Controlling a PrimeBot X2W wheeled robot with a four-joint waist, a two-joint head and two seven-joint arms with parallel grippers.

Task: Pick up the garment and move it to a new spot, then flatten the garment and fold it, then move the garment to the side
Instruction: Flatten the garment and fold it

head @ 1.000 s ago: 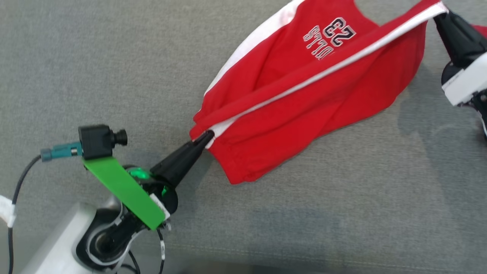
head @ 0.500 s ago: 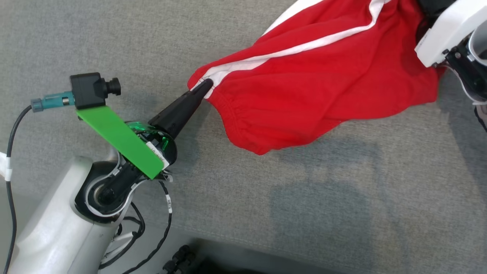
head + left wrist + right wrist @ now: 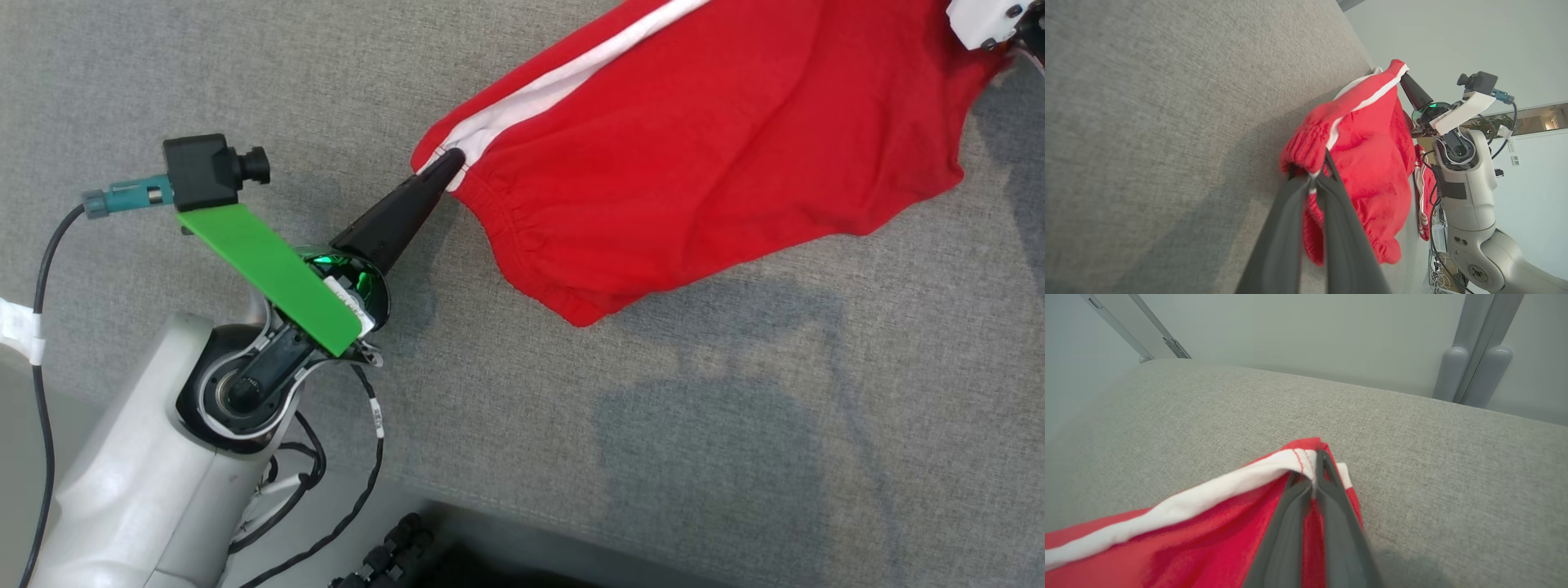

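The red garment (image 3: 718,163) with its white stripe (image 3: 563,77) stretches across the upper right of the head view, over the grey fabric surface (image 3: 571,441), held by 2 corners. The left gripper (image 3: 447,161), left of centre in that view, has its jaws clamped on the gathered hem corner beside the stripe. In the right wrist view the right gripper (image 3: 1315,469), at lower centre, is pinched tight on the white-edged corner
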